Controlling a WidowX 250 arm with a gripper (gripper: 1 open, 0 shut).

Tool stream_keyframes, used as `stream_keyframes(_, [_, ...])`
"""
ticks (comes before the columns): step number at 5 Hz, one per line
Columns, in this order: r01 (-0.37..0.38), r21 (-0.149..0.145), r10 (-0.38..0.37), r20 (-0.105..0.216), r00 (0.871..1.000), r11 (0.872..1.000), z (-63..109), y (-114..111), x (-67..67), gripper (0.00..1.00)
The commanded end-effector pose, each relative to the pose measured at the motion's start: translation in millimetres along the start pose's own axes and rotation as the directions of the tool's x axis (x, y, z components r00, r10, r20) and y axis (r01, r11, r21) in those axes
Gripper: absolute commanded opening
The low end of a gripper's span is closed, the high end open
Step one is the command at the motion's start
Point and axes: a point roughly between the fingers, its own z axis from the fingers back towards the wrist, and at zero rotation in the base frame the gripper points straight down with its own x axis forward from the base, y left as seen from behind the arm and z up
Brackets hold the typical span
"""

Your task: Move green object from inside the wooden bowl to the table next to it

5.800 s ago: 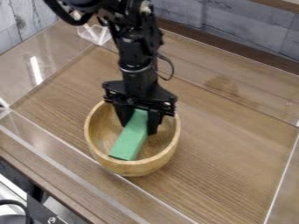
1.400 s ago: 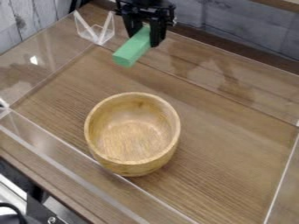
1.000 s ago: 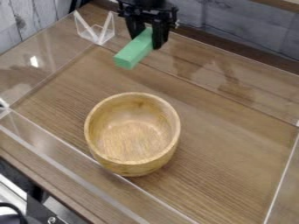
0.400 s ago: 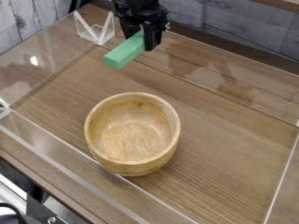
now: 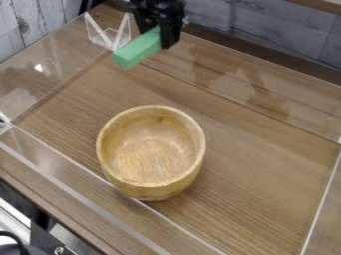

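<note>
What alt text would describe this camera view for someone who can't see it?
A robot arm's black fingers hold a green block in the air near the table's far edge. An empty wooden bowl sits on the brown wood-grain table, which has clear walls.

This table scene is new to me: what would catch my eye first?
Likely the green block, bright against the brown wood, held in the air by the black gripper near the far edge of the table. Next, the round wooden bowl sitting empty near the front, with clear walls around the whole tabletop.
</note>
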Motion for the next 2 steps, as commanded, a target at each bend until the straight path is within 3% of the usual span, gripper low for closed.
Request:
stream_keyframes(1, [-0.049, 0.031, 0.047, 0.072, 0.996, 0.998, 21.1, -4.4, 1.4, 0.00])
stream_keyframes(2, [-0.098, 0.029, 0.095, 0.078, 0.992, 0.995, 21.0, -13.9, -3.4, 0.00])
